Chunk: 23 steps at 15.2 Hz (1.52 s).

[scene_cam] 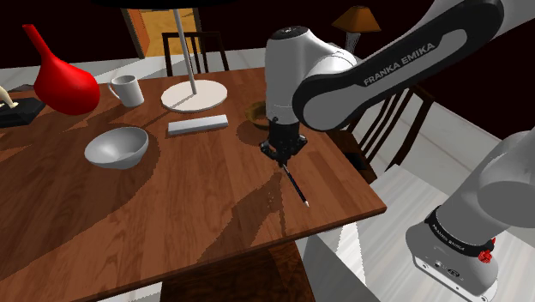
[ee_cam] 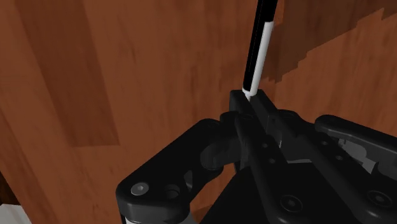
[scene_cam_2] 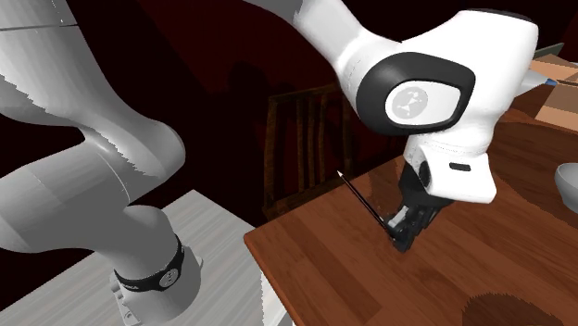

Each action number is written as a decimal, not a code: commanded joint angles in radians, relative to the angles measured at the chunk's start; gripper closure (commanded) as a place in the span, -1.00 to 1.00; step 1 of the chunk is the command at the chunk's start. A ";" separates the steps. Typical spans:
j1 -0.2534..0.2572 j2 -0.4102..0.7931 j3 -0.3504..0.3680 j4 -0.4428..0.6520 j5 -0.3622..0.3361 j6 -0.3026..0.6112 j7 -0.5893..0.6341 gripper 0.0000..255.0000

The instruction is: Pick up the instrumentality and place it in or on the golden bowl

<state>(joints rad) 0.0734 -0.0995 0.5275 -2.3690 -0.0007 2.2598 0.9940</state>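
Note:
My black gripper [scene_cam: 281, 154] is shut on a thin black pen with a white band [scene_cam: 294, 184], over the right part of the wooden table [scene_cam: 197, 214]. The pen sticks out slantwise from the fingertips toward the table's near right edge. The second exterior view has the gripper [scene_cam_2: 406, 231] low over the wood, with the pen [scene_cam_2: 366, 199] angled up and away from it. In the wrist view the pen [ee_cam: 257, 57] runs forward out of the closed fingers [ee_cam: 245, 137]. A grey bowl [scene_cam: 117, 146] sits toward the shoulder view's left, well apart from the gripper; its rim [scene_cam_2: 567, 181] shows in the second exterior view.
A small brown round thing [scene_cam: 256, 110] lies just behind the arm. A grey flat block [scene_cam: 197, 125], a lamp base [scene_cam: 194, 94], a white mug [scene_cam: 127, 89] and a red vase [scene_cam: 60, 81] stand further back. Chairs [scene_cam: 390, 120] flank the table.

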 commanded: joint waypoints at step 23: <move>-0.038 -0.033 -0.063 0.243 0.008 -0.271 -0.106 1.00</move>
<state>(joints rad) 0.0453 -0.1535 0.4719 -2.1443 0.0196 1.9885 0.8993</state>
